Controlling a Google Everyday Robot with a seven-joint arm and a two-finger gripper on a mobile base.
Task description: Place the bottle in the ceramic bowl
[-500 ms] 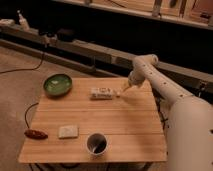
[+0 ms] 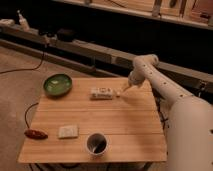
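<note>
Almost nothing moved: your gripper (image 2: pixel 121 90) stays just right of the bottle (image 2: pixel 102 93), lying left-right at frame centre; its opening you cannot tell; the ceramic bowl (image 2: pixel 57 84) sits left of both

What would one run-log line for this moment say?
bottle: lying on table | gripper: beside its cap end | ceramic bowl: empty, apart from bottle | placed: not yet

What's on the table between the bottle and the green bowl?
Nothing: in the camera view only bare wooden table separates the bottle from the ceramic bowl. The hand is by the bottle's far end.
</note>
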